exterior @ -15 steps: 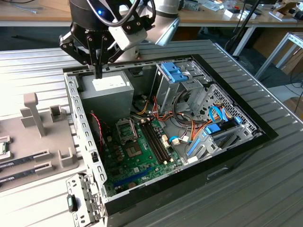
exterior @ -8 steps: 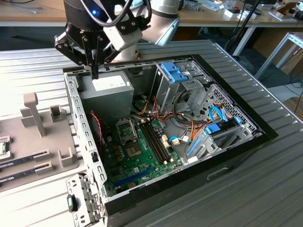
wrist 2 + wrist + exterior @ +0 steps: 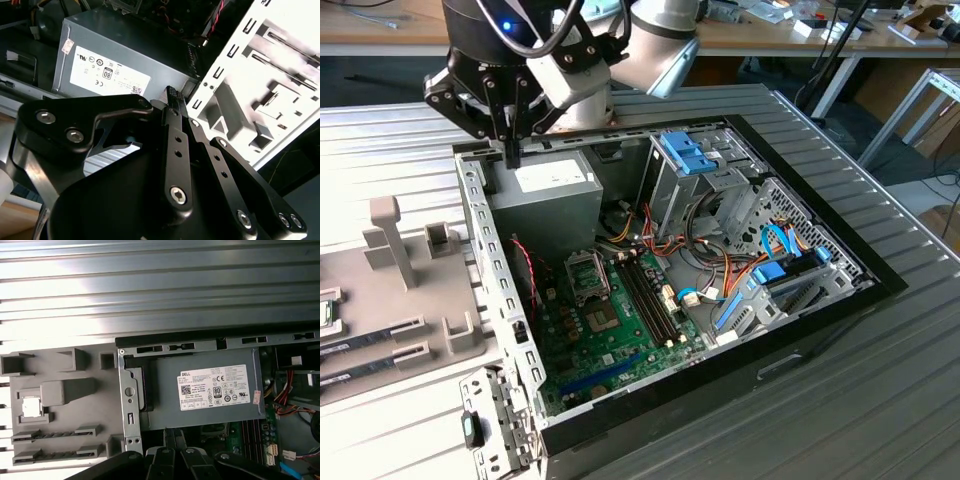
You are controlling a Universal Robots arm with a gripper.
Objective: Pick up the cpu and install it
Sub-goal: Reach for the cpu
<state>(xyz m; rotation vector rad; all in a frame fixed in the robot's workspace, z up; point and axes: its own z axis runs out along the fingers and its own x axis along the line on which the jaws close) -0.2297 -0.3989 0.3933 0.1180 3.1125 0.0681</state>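
Nearest corner of the ribbed metal surface (image 3: 840,400): bare.

The open computer case (image 3: 650,388) lies flat across the middle of the surface. Its green motherboard (image 3: 580,340) is exposed on the near side. The hinged silver socket frame (image 3: 588,275) sits on the board with a row of black memory slots (image 3: 645,290) just beside it. Blue drive latches (image 3: 685,152) stand toward the far side of the case.

A grey fixture tray (image 3: 410,290) lies along the surface's edge at the exterior view's left, beside the case wall. Two long memory sticks (image 3: 365,337) rest in its near slots.

The cpu (image 3: 326,312) lies flat in a square pocket of that tray, at the tray's outer side and just beyond the memory sticks. In the first wrist view the cpu (image 3: 31,407) shows a bright silver top. Nothing touches it.

The grey power supply box (image 3: 545,200) fills the far corner of the case at the exterior view's left.

The claw (image 3: 512,150) hangs over that corner, above the case wall and the edge of the power supply box. Whether it touches either cannot be told. In both wrist views the claw (image 3: 172,97) (image 3: 175,440) has its fingers pressed together, with nothing seen between them. It is well apart from the cpu.

Wooden desks (image 3: 770,40) stand beyond the far edge.
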